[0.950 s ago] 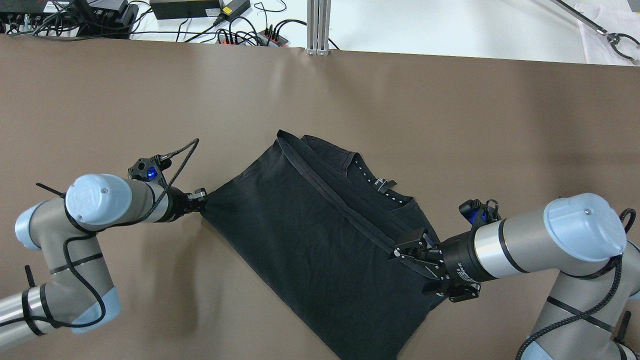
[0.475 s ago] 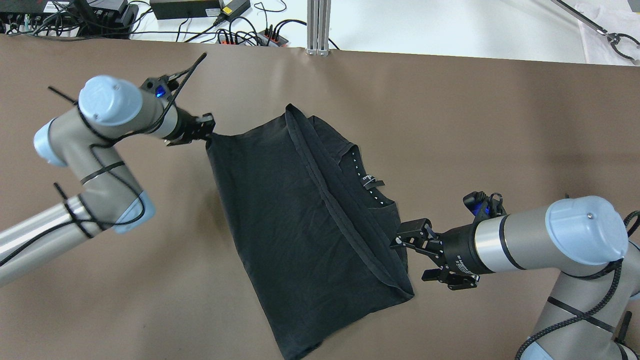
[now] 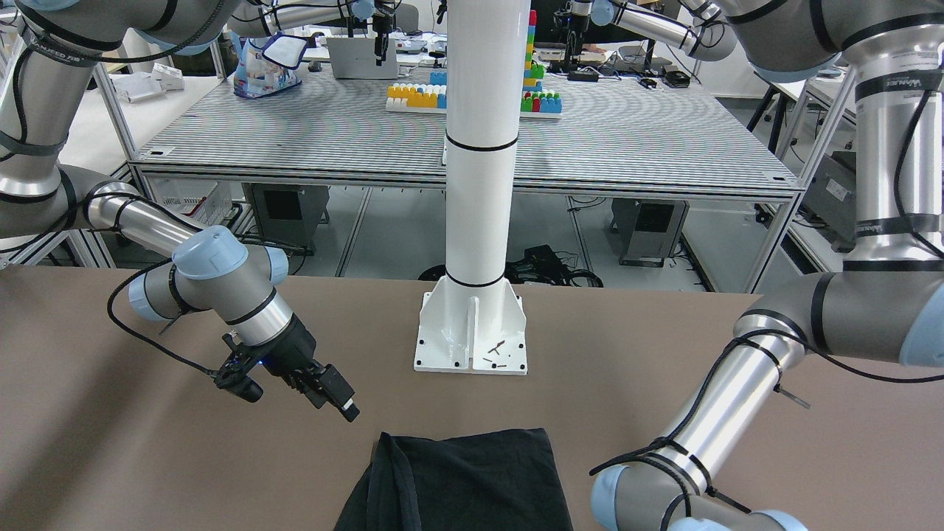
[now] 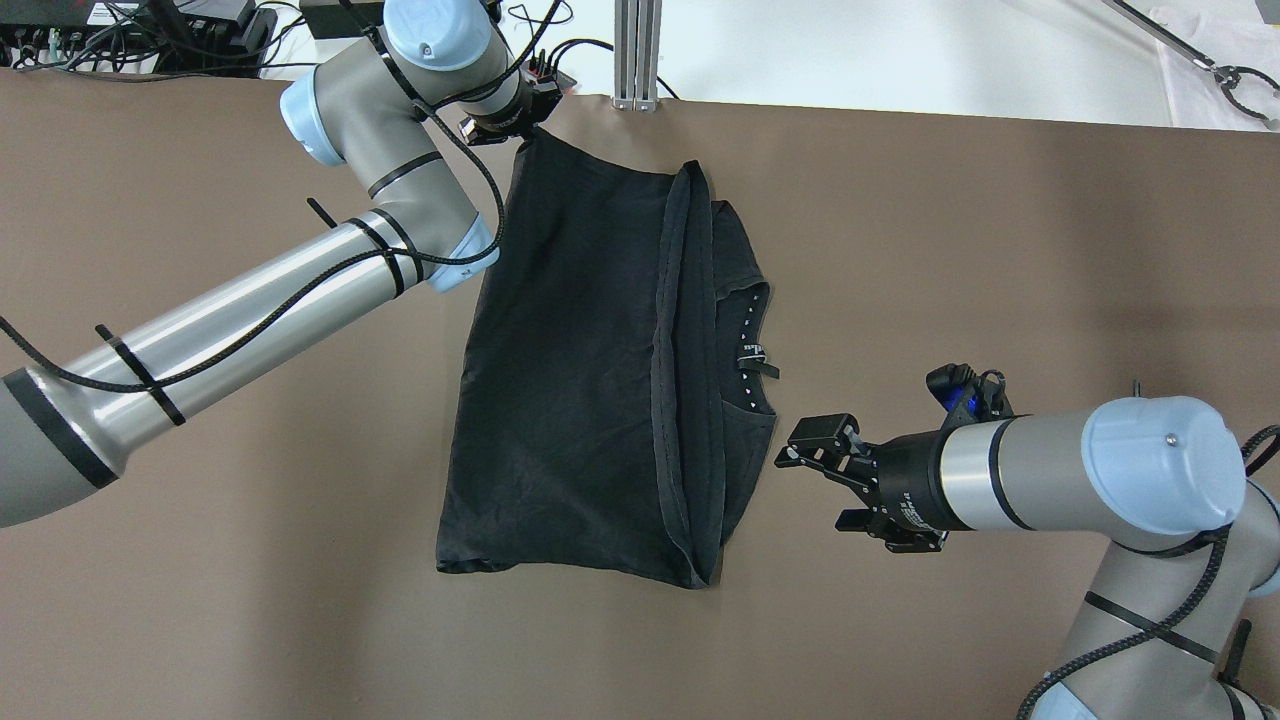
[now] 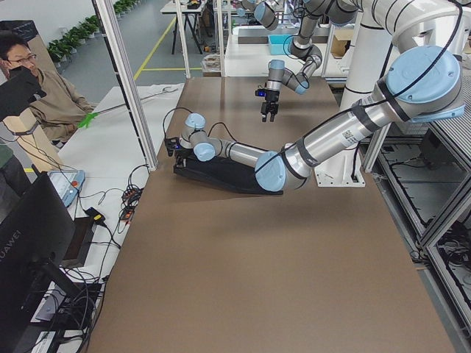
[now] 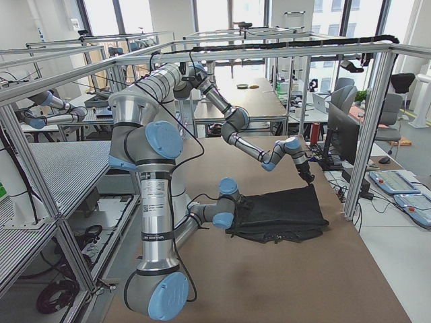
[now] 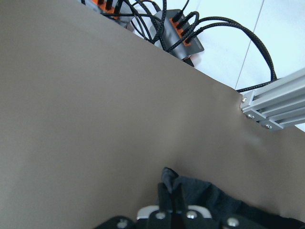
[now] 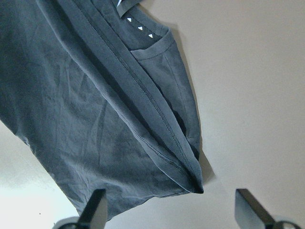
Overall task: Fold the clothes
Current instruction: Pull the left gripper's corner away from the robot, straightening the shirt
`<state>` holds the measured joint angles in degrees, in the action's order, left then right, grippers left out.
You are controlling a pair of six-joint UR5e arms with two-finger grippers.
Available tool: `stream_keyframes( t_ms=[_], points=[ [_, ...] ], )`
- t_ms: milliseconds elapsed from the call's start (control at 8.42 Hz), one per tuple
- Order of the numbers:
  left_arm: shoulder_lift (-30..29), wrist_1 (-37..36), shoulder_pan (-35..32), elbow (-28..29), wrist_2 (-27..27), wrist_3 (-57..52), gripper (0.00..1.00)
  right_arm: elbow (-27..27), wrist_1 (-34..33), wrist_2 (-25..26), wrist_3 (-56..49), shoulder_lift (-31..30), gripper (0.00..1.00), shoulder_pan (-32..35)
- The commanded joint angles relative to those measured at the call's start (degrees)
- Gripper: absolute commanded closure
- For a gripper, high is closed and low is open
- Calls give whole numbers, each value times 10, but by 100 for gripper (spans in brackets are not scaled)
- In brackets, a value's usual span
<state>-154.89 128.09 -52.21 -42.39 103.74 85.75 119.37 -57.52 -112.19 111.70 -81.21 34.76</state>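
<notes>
1. the clothes: a black garment doubled along a lengthwise hem, lying mid-table and reaching to the far edge.
2. left gripper: clamped on the garment's far left corner, at the table's far edge.
3. right gripper: jaws apart and empty, just beside the right-hand fold, not touching.
4. judged best practice: lower the held corner with the cloth taut, and let go only once it rests flat, lest wrinkles set.

T-shirt: partly on the worktop, its far left corner held up.
Left tool: at the T-shirt's far left corner, pinching it.
Right tool: just right of the T-shirt's near right edge, apart.
Pillar base plate: robot-side of the T-shirt, apart.
</notes>
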Motion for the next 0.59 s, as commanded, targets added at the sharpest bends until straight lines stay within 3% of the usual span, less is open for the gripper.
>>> stream_keyframes(
  t_ms=[0, 119, 237, 356, 475],
  points=[
    [-38, 26, 1, 66, -15, -11, 96, -3, -3, 43, -27, 10, 5, -8],
    [-37, 25, -3, 57, -15, -53, 27, -4, -12, 98, -30, 14, 5, -37],
    [-29, 23, -3, 39, -15, -57, 0, -11, -30, 152, -32, 31, 5, -64],
    [-4, 23, -6, 2, -15, -61, 0, -18, -82, 194, -44, 63, 5, -82],
    [38, 22, -5, -44, -15, -63, 0, -22, -122, 196, -110, 92, 5, -92]
  ],
)
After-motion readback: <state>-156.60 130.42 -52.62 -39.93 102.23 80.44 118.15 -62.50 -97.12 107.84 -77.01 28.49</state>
